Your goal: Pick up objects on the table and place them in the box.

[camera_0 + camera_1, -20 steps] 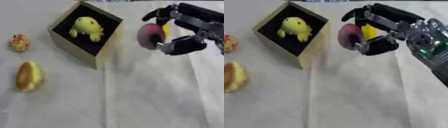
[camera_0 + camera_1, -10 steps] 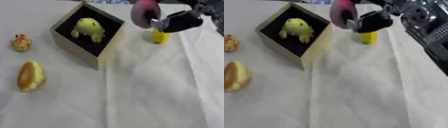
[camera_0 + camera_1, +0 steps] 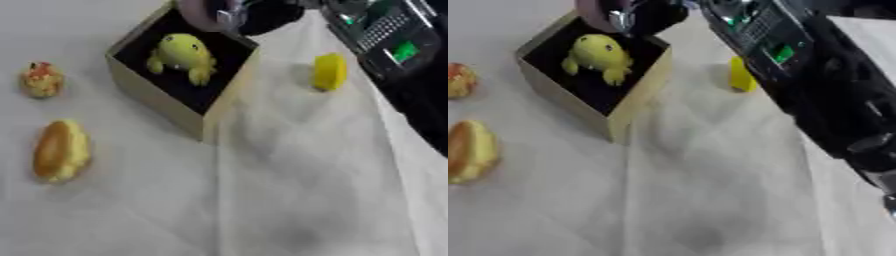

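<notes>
Table [image 3: 289,200] white, cloth-covered. Right arm [image 3: 815,85] reaches across from right. Box [image 3: 149,97] sits turned, corner pointing near; yellow frog toy [image 3: 184,55] inside, head toward far side. Right robot hand [image 3: 254,15] over box's far corner, fingers curled round pink ball [image 3: 197,12]. Bread roll [image 3: 59,150] at left, long axis near-to-far. Yellow block [image 3: 330,71] right of box, upright. Small orange toy [image 3: 41,80] left of box.

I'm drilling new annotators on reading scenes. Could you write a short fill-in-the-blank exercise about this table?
1. The yellow toy animal lies inside the ____.
2. The right robot hand holds a pink object above the box's far ____.
3. The bread roll lies on the table to the ____ of the box.
4. The small block right of the box is ____ in colour.

Missing words: box; corner; left; yellow
</notes>
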`<state>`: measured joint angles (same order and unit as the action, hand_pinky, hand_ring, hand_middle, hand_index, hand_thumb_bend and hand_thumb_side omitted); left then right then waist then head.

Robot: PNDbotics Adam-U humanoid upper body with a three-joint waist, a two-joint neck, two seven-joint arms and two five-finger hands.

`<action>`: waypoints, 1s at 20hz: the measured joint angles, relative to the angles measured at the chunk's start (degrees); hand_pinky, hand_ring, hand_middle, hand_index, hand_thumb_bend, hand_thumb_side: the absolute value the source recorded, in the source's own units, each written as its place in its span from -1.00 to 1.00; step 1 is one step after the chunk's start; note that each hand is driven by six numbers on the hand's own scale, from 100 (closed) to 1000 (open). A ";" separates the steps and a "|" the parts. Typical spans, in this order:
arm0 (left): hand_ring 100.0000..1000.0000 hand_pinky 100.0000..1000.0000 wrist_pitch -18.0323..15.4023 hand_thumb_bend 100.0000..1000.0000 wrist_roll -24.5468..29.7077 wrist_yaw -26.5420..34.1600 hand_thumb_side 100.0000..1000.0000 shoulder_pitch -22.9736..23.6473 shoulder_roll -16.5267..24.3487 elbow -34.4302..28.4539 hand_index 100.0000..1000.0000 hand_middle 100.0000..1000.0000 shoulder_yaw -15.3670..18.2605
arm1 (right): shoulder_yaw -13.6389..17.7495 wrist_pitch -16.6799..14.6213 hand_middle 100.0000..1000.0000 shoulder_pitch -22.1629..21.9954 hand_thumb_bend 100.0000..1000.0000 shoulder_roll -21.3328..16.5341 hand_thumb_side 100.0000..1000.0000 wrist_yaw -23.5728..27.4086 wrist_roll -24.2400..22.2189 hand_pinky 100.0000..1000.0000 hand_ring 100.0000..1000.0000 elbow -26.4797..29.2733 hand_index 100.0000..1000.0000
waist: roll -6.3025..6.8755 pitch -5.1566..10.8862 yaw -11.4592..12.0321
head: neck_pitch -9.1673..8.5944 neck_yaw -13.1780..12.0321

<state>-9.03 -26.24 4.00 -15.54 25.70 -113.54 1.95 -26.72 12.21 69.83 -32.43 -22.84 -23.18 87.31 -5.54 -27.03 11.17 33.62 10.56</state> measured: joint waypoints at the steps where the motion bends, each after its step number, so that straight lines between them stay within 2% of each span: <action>1: 0.63 0.79 0.00 -0.66 0.02 0.03 0.38 -0.16 0.00 0.00 0.79 0.62 -0.01 | -0.04 -0.58 -0.16 0.12 -1.00 0.76 -1.00 -0.63 0.01 0.49 0.35 -1.39 -0.11 | -0.07 -0.12 0.13 | -0.01 0.16; 9: 0.63 0.79 -0.10 -0.65 0.20 0.07 0.37 -0.67 0.00 0.00 0.78 0.62 -0.01 | -0.14 -6.84 -0.05 0.18 -1.00 3.71 -1.00 -4.99 0.14 0.53 0.44 -12.60 0.00 | -0.23 -0.25 0.53 | 0.05 0.31; 14: 0.63 0.79 -0.10 -0.65 0.20 0.07 0.37 -0.67 0.00 0.00 0.78 0.61 -0.01 | 0.35 -11.26 0.01 0.17 -1.00 4.34 -1.00 -7.33 0.61 0.55 0.49 -17.21 0.06 | -0.16 -0.25 0.16 | 0.16 0.09; 15: 0.63 0.79 -0.10 -0.65 0.20 0.07 0.37 -0.67 0.00 0.00 0.78 0.61 -0.01 | 0.55 -11.90 0.22 0.14 -1.00 4.41 -1.00 -7.77 0.65 0.60 0.61 -17.84 0.33 | -0.11 -0.25 0.16 | 0.17 0.08; 16: 0.63 0.79 -0.10 -0.65 0.20 0.07 0.37 -0.67 0.00 0.00 0.78 0.61 -0.01 | 0.64 -12.45 0.32 0.12 -1.00 4.42 -1.00 -8.11 0.56 0.62 0.66 -18.38 0.43 | -0.04 -0.25 0.15 | 0.21 0.07; 17: 0.63 0.79 -0.10 -0.66 0.20 0.07 0.37 -0.66 0.00 0.00 0.78 0.61 -0.01 | 0.73 -12.97 0.64 0.04 -1.00 4.42 -1.00 -8.41 0.30 0.74 0.88 -18.77 0.69 | 0.05 -0.25 0.12 | 0.32 0.07; 19: 0.63 0.79 -0.09 -0.65 0.21 0.07 0.37 -0.64 0.00 0.00 0.78 0.61 -0.01 | 0.76 -13.97 0.76 -0.16 -1.00 4.42 -0.99 -9.24 -0.62 0.83 1.00 -19.19 0.84 | 0.19 -0.25 0.03 | 0.58 0.05; 20: 0.63 0.79 -0.09 -0.65 0.21 0.07 0.37 -0.63 0.00 0.00 0.78 0.61 0.00 | 0.84 -14.46 0.78 -0.17 -1.00 4.42 -0.93 -9.79 -1.19 0.86 1.00 -19.24 0.88 | 0.20 -0.25 -0.12 | 0.63 0.02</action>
<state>-9.12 -26.03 4.07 -16.17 25.70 -113.54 1.94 -25.88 -2.25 69.67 -28.00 -32.63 -24.37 68.07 -5.34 -27.28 11.05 34.25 10.59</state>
